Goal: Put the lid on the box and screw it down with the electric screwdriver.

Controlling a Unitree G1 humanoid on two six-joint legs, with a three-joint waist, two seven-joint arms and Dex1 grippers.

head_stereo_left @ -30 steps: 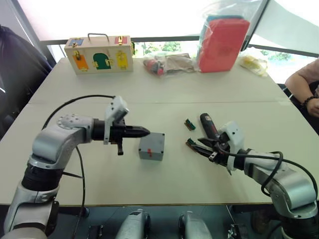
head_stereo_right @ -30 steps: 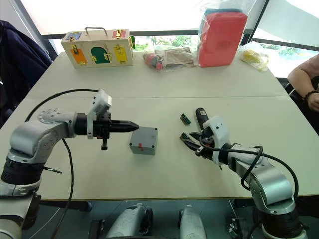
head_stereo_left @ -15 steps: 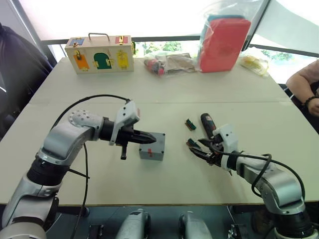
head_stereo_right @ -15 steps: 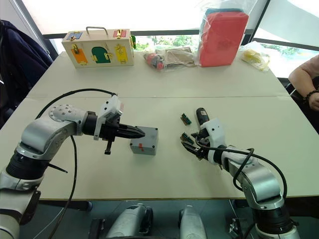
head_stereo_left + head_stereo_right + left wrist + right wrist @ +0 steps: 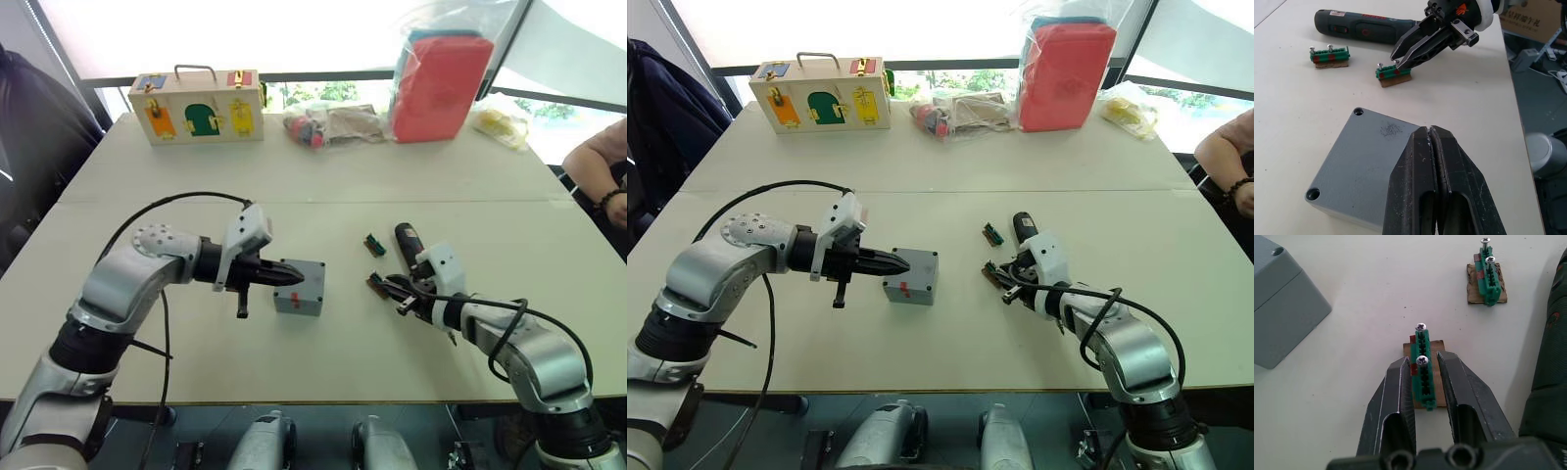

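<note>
Grey plastic box (image 5: pixel 299 287) sits mid-table with its lid (image 5: pixel 1364 161) already on top, smooth and matte, round screw holes at the corners and a red mark on its front side. Left arm reaches across horizontally, elbow bent, and the left gripper (image 5: pixel 1430 131) has its two black fingers pressed together, tips over the lid's top face; whether they touch it I cannot tell. Over at the box's 3 o'clock, the right arm lies low along the table, and the right gripper (image 5: pixel 1423 363) stands slightly parted, its fingers straddling a green screw block (image 5: pixel 1422 372) on a brown cardboard scrap, two bright metal screws standing upright in it. A second green block (image 5: pixel 1487 274) lies near, at its 12 o'clock. Just beyond the right gripper lies the electric screwdriver (image 5: pixel 1364 29), dark, slim and flat on the cream tabletop (image 5: pixel 323 186).
</note>
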